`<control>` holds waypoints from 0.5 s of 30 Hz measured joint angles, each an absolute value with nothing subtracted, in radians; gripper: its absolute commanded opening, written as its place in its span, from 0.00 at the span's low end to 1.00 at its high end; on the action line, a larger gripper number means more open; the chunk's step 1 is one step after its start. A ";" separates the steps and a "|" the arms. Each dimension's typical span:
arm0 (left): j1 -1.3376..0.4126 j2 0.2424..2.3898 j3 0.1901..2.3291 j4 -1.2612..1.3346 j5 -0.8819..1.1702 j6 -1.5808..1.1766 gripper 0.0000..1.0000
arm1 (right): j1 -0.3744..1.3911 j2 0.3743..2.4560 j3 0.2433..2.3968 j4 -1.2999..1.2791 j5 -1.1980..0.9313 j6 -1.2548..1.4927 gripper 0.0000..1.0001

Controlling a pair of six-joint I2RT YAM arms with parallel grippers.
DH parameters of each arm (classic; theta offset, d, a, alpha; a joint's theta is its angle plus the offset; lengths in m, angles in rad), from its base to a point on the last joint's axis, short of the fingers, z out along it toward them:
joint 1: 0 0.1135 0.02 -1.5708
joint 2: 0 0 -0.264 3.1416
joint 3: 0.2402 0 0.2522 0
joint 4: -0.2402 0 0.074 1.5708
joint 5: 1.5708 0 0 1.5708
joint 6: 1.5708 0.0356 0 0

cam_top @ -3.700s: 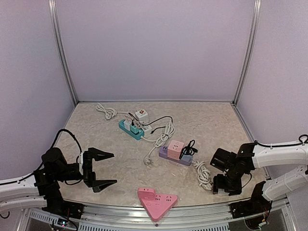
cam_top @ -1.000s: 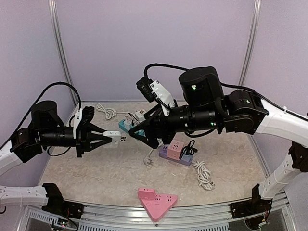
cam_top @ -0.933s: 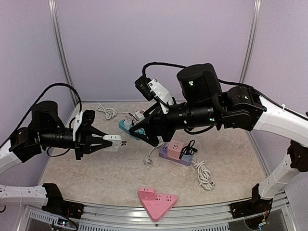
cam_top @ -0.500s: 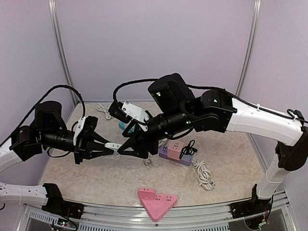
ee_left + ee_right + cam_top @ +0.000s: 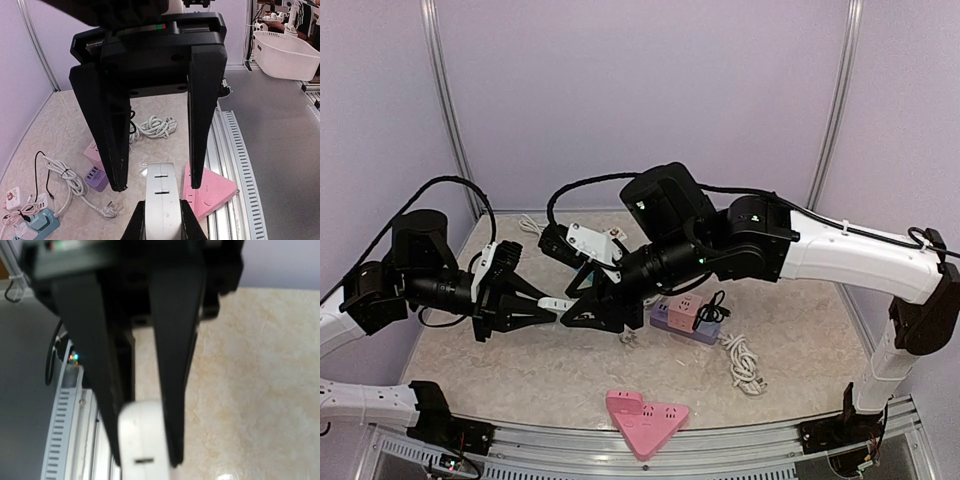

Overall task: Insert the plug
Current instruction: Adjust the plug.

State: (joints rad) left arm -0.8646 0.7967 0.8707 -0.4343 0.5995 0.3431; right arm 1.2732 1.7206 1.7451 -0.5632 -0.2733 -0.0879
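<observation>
The left tool [image 5: 535,308] is clamped on one end of the plug [image 5: 161,210]. It holds the plug level in the air above the worktop [image 5: 770,300], behind and to the left of the pink block [image 5: 647,418].

The right tool [image 5: 157,186] faces it from the right, further behind the pink block. Its fingers are apart and straddle the plug's free end. The left wrist view shows a gap on each side.

The step in hand appears to be a transfer of the plug to the right tool.

1. Centre the plug between the right fingers so both gaps match.
2. Close squarely on the flat sides. Uneven contact would likely twist the plug in the left grip.
3. Release the left tool only once the right grip is firm.

The pins cannot be made out, so confirm their direction before choosing a socket.
</observation>
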 measured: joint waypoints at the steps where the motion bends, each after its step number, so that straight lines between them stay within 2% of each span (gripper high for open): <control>1: -0.865 0.797 0.871 -0.434 0.600 0.342 0.00 | 1.273 1.725 1.739 -0.564 -0.274 -0.088 0.37; 2: -0.865 0.797 0.871 -0.434 0.601 0.341 0.00 | 1.273 1.730 1.735 -0.564 -0.274 -0.088 0.29; 5: -0.865 0.797 0.871 -0.434 0.602 0.341 0.00 | 1.271 1.745 1.731 -0.562 -0.281 -0.081 0.16; 7: -0.864 0.797 0.870 -0.439 0.598 0.331 0.00 | 1.268 1.747 1.725 -0.556 -0.287 -0.088 0.03; 10: -0.862 0.800 0.870 -0.450 0.599 0.297 0.00 | 1.269 1.743 1.707 -0.541 -0.287 -0.111 0.00; 11: -0.862 0.800 0.867 -0.451 0.599 0.295 0.13 | 1.269 1.740 1.695 -0.527 -0.289 -0.110 0.00; 13: -0.863 0.800 0.860 -0.450 0.601 0.295 0.78 | 1.268 1.730 1.664 -0.499 -0.294 -0.109 0.00; 14: -0.863 0.800 0.855 -0.443 0.603 0.296 0.96 | 1.268 1.728 1.658 -0.492 -0.294 -0.107 0.00; 15: -0.864 0.799 0.847 -0.430 0.606 0.297 0.98 | 1.267 1.722 1.642 -0.471 -0.295 -0.092 0.00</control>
